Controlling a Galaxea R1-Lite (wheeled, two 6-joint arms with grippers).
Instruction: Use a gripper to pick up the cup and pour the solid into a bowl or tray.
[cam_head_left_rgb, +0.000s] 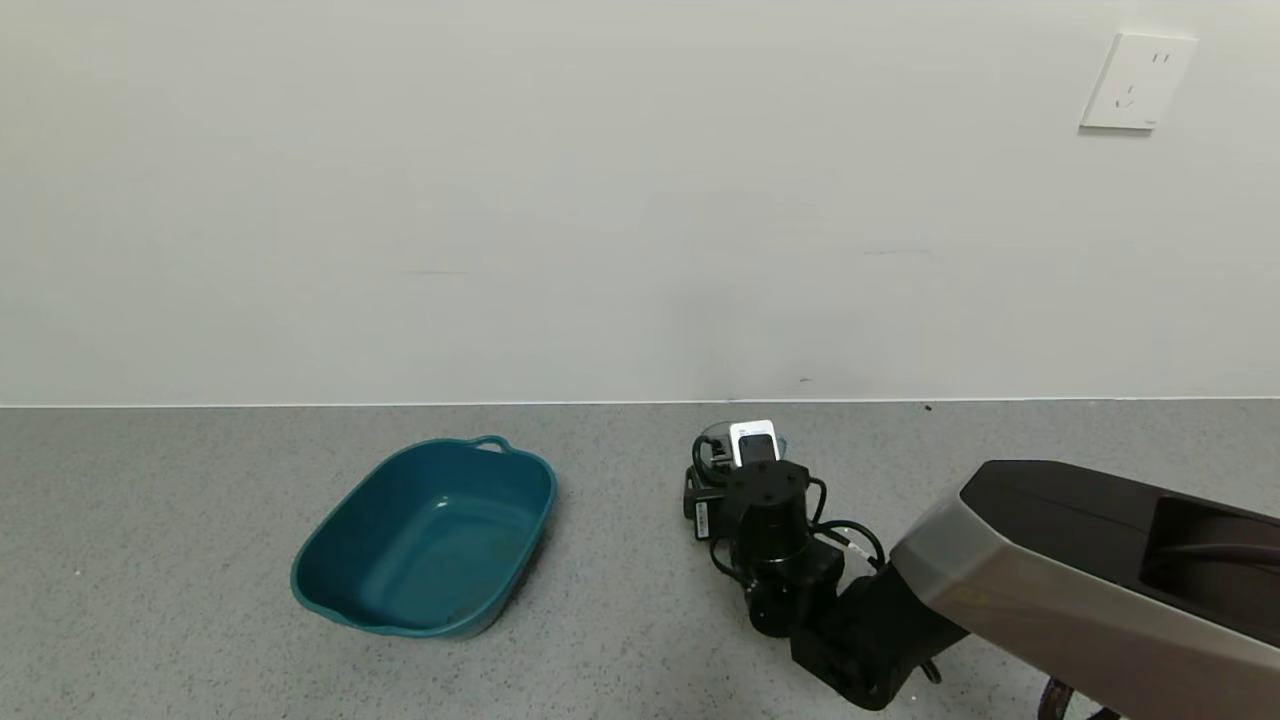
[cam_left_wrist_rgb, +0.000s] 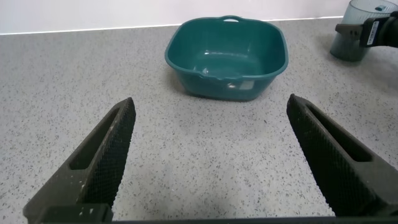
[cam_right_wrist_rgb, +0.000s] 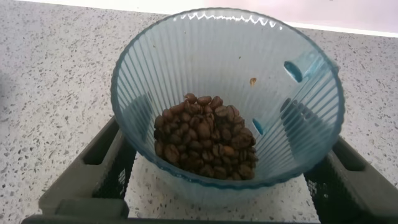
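The ribbed translucent blue-grey cup (cam_right_wrist_rgb: 205, 56) stands on the grey speckled counter and holds a heap of dark brown beans (cam_right_wrist_rgb: 208, 140). Its loop handle (cam_right_wrist_rgb: 308, 65) is on one side. My right gripper (cam_right_wrist_rgb: 227, 146) is open, with one finger on each side of the cup's lower body. In the head view the right gripper (cam_head_left_rgb: 742, 462) hides most of the cup (cam_head_left_rgb: 712, 438), near the back wall. The left wrist view shows the cup (cam_left_wrist_rgb: 348, 34) at its edge. My left gripper (cam_left_wrist_rgb: 211, 102) is open and empty above bare counter. The pale pink bowl is out of view.
A large dark teal tub (cam_head_left_rgb: 400, 500) with handles sits empty on the counter, left of the cup, and faces my left gripper (cam_left_wrist_rgb: 227, 56). The white wall rises just behind the cup. Bare counter lies between the tub and the cup.
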